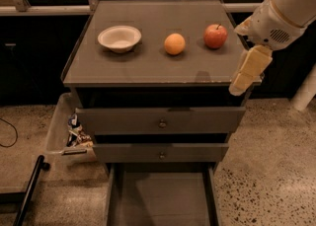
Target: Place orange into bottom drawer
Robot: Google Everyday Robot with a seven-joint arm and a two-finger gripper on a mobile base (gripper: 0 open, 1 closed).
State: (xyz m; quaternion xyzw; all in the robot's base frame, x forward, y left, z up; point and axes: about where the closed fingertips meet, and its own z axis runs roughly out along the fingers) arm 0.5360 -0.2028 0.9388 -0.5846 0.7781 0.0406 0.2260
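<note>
The orange sits on the grey cabinet top, between a white bowl and a red apple. The bottom drawer is pulled out below, its flat floor bare. My gripper hangs at the cabinet's right front corner, to the right of and nearer than the orange, well apart from it and holding nothing. The arm comes in from the upper right.
A white bowl stands left of the orange, a red apple with a stem to its right. Two knobbed drawers sit slightly open above the bottom one. A bin with packets stands left of the cabinet.
</note>
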